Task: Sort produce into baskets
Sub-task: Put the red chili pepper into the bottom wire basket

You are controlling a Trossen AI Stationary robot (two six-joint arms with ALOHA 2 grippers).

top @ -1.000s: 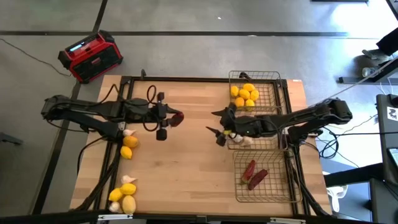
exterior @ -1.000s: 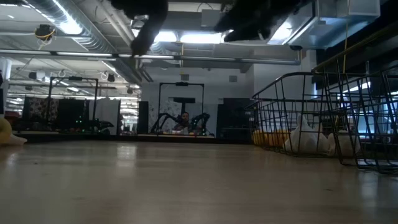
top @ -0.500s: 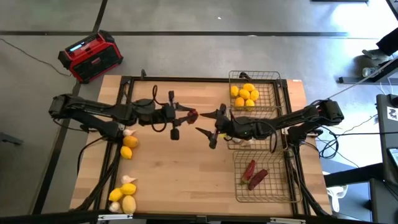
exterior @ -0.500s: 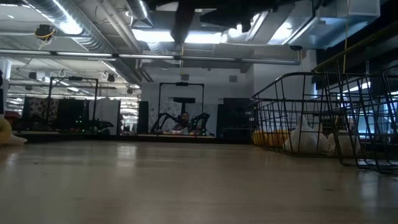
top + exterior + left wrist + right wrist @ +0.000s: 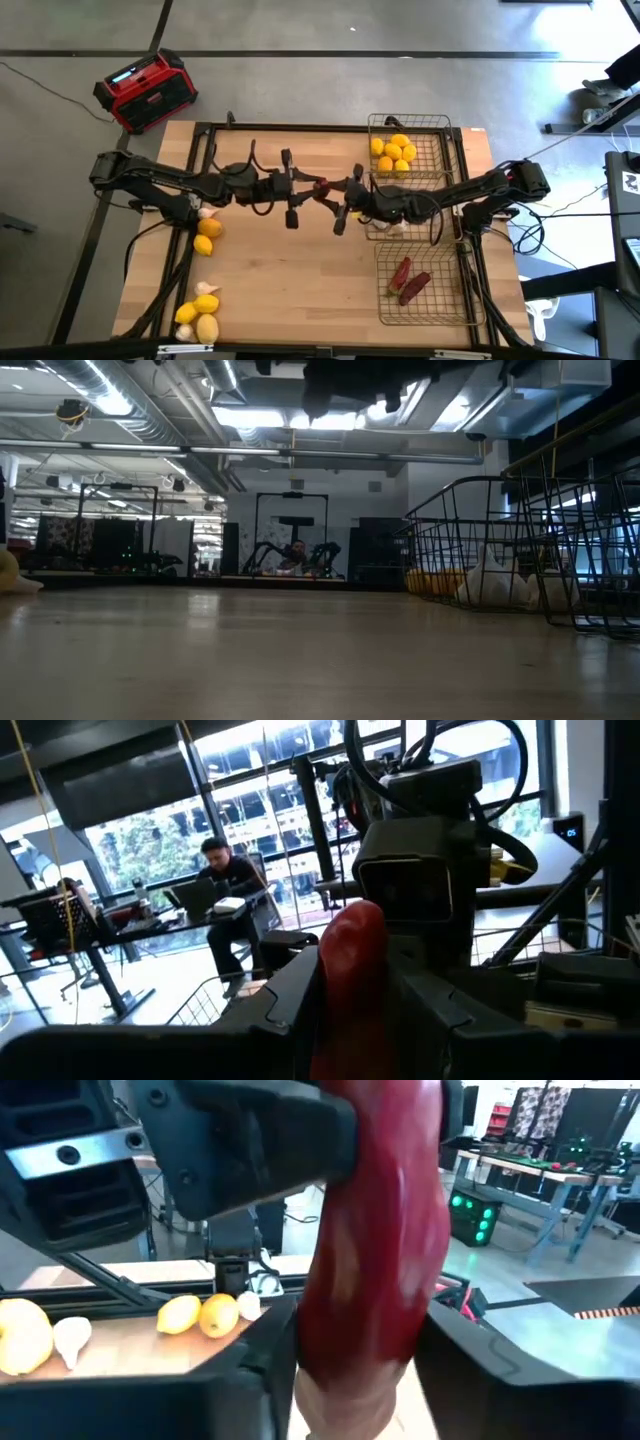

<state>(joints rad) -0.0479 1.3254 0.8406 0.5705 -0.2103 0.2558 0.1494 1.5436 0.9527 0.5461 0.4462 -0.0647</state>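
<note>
A dark red elongated chili pepper (image 5: 322, 187) hangs above the middle of the counter, between both hands. Three bronze wire-mesh baskets (image 5: 440, 135) stand at the right: lemons (image 5: 393, 152), garlic bulbs (image 5: 488, 582), two chili peppers (image 5: 408, 279).

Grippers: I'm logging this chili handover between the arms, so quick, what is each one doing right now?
Left gripper: shut on the chili pepper, above the table's middle.
Right gripper: fingers around the same chili pepper; whether it grips cannot be told.

No text, label, brand, number or sign can be read in any of the views, except what looks like a lit blue "05" on a dark device in the left wrist view; the lit display on the red-and-black radio (image 5: 146, 91) on the floor is too small to make out.
</note>
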